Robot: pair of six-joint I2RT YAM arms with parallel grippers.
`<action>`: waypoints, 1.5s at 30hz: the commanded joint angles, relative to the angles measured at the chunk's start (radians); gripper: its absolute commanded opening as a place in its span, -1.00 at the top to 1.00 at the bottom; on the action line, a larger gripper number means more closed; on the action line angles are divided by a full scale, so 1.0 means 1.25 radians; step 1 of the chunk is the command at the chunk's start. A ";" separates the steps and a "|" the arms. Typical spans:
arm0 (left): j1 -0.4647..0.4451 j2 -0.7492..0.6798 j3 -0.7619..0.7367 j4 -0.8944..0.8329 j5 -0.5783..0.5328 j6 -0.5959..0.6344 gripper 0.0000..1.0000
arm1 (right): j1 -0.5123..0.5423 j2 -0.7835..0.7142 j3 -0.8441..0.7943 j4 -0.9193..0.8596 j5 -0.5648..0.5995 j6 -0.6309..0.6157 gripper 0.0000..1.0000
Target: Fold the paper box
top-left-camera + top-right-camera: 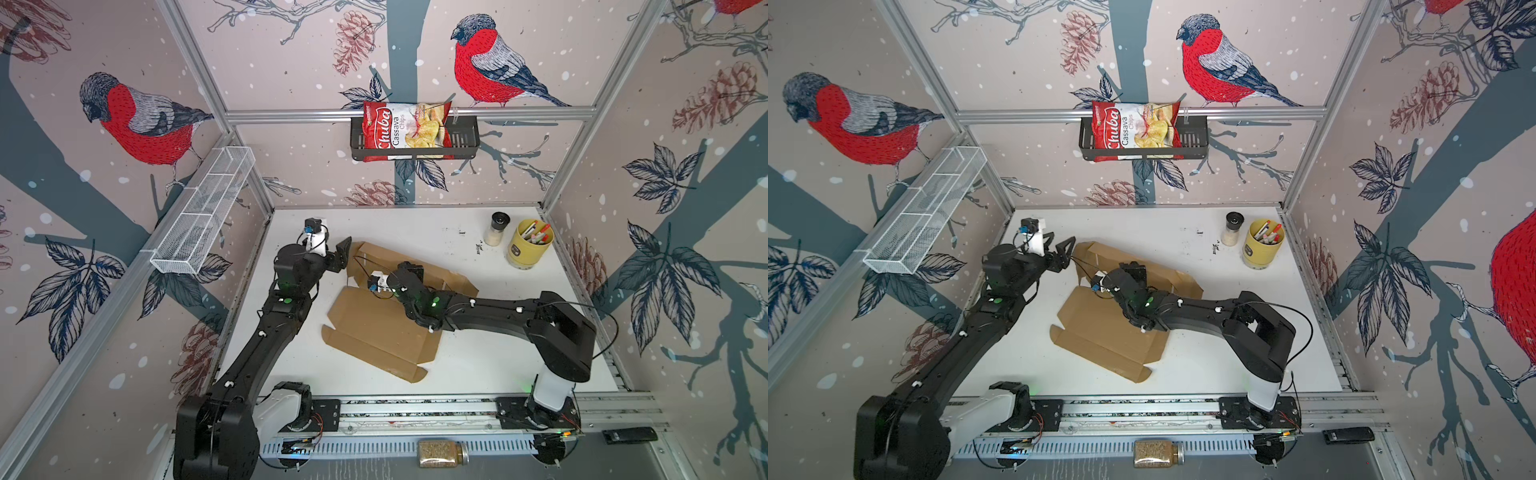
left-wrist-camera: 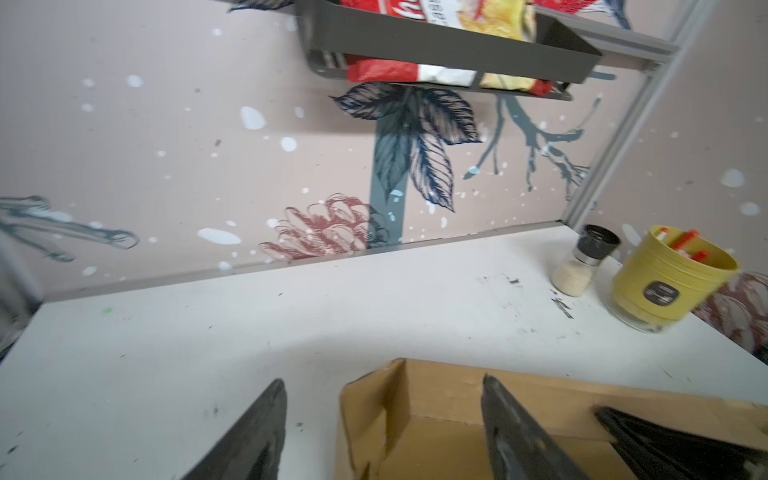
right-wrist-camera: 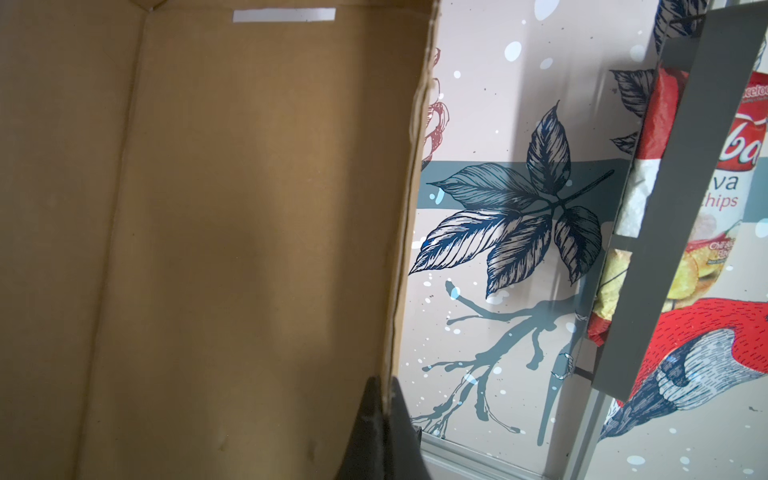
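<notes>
The paper box (image 1: 382,328) is a brown cardboard sheet on the white table in both top views (image 1: 1104,332). Its near panel lies flat, and its far part has raised walls. My left gripper (image 1: 343,253) is open at the box's far-left corner. In the left wrist view that upright corner (image 2: 399,395) stands between the spread fingers (image 2: 274,399) without touching them. My right gripper (image 3: 384,386) is shut on the top edge of a raised cardboard wall (image 3: 249,249). In the top views its fingertips are hidden under the wrist (image 1: 409,269).
A salt shaker (image 1: 496,228) and a yellow cup of pens (image 1: 530,245) stand at the back right of the table. A black wall basket holds a chips bag (image 1: 405,131). A white wire basket (image 1: 203,212) hangs on the left wall. A jar (image 1: 442,454) lies beyond the front rail.
</notes>
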 commanded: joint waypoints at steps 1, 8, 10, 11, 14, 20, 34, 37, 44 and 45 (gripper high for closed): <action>0.041 0.042 0.051 -0.148 -0.022 -0.037 -0.42 | 0.008 0.012 0.008 0.023 0.023 -0.012 1.00; 0.153 0.220 0.130 -0.258 -0.023 -0.122 -0.35 | 0.016 0.014 0.002 0.035 0.047 -0.016 1.00; 0.167 0.269 0.139 -0.245 -0.029 -0.118 -0.35 | 0.016 0.009 0.001 0.034 0.045 -0.015 1.00; 0.168 0.299 0.150 -0.242 -0.026 -0.112 -0.35 | 0.017 0.006 0.002 0.034 0.045 -0.015 1.00; 0.171 0.388 0.204 -0.241 0.078 -0.079 -0.37 | 0.017 0.005 0.001 0.036 0.042 -0.016 1.00; 0.166 0.491 0.215 -0.088 0.255 -0.131 -0.36 | 0.017 0.001 0.000 0.040 0.035 -0.015 1.00; 0.103 0.373 -0.013 -0.004 0.218 -0.177 -0.31 | 0.003 -0.004 -0.007 0.063 0.021 -0.034 1.00; 0.087 0.279 -0.113 0.091 0.173 -0.213 -0.35 | 0.000 -0.002 -0.014 0.071 0.024 -0.040 1.00; 0.064 0.260 -0.119 0.141 0.184 -0.176 -0.43 | 0.012 0.010 0.005 0.059 0.036 -0.036 1.00; 0.064 0.262 -0.105 0.115 0.174 -0.163 -0.42 | 0.013 0.009 0.006 0.058 0.036 -0.034 1.00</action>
